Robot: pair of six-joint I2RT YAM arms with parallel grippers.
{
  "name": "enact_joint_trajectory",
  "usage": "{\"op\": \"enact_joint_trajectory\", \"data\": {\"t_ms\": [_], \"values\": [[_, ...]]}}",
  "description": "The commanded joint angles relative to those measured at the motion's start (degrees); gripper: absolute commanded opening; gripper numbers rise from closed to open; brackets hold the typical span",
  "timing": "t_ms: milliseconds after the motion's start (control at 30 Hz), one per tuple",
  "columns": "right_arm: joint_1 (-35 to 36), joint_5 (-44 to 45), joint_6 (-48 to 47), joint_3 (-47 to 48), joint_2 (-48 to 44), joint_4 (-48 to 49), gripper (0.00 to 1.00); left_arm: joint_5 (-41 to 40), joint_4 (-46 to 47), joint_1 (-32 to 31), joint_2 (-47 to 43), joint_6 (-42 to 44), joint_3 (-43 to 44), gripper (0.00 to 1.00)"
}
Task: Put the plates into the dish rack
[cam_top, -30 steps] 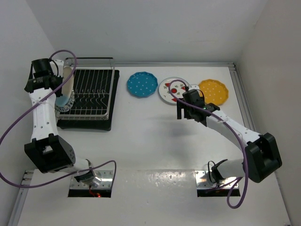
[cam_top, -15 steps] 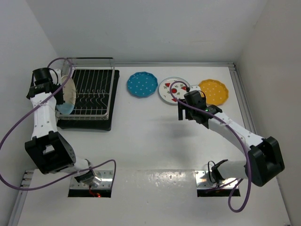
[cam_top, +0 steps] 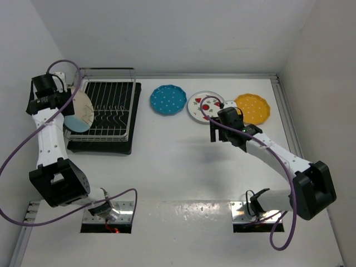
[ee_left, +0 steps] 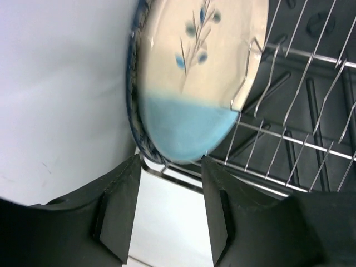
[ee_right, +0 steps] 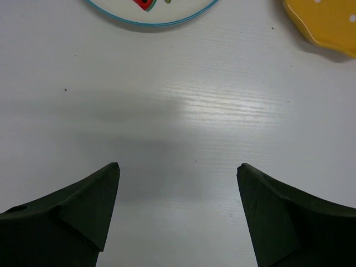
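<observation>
The half light-blue half cream plate [cam_top: 78,111] leans on edge at the left end of the silver dish rack [cam_top: 111,105]. In the left wrist view this plate [ee_left: 194,83] rests against the rack's wires [ee_left: 300,139], with its blue-patterned rim showing. My left gripper [cam_top: 58,102] is half open and still opening, just letting go of the half-blue plate, whose rim is still between its fingers [ee_left: 119,206]. The blue dotted plate [cam_top: 168,99], fruit plate [cam_top: 201,108] and yellow dotted plate [cam_top: 253,108] lie flat on the table. My right gripper [cam_top: 219,136] is open and empty, hovering just in front of the fruit plate [ee_right: 150,11].
The rack sits on a black drip tray [cam_top: 100,147] at the far left, close to the left wall. A white wall runs along the back behind the plates. The yellow plate's edge [ee_right: 328,22] shows at the top right of the right wrist view.
My left gripper has opened partway, still beside the half-blue plate, which now leans more open-faced in the rack. The right arm has barely moved.
</observation>
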Motion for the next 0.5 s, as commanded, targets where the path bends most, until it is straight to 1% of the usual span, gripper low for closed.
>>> {"op": "enact_joint_trajectory", "data": {"t_ms": [0,100,233,367,433,467], "values": [[0.5,-0.5,-0.9,0.1,0.5,2.4,0.85,0.5,2.2,0.9,-1.9,0.4,3.1,0.53],[0.5,-0.7,-1.1,0.7,1.0,2.5,0.85,2.7,2.2,0.9,-1.9,0.4,3.8,0.53],[0.5,-0.9,-1.2,1.2,1.9,2.5,0.85,5.4,0.0,0.3,-1.3,0.9,6.3,0.54],[0.4,-2.7,-1.0,2.1,2.5,2.6,0.87,10.5,-1.6,-2.8,-0.8,1.4,9.4,0.54],[0.4,-3.7,0.0,2.8,2.6,2.7,0.88,14.6,-2.8,-5.8,-0.3,2.0,10.4,0.54],[0.2,-4.7,0.6,3.4,2.5,2.7,0.88,15.6,-2.8,-9.3,-0.3,2.6,11.3,0.53]]}}
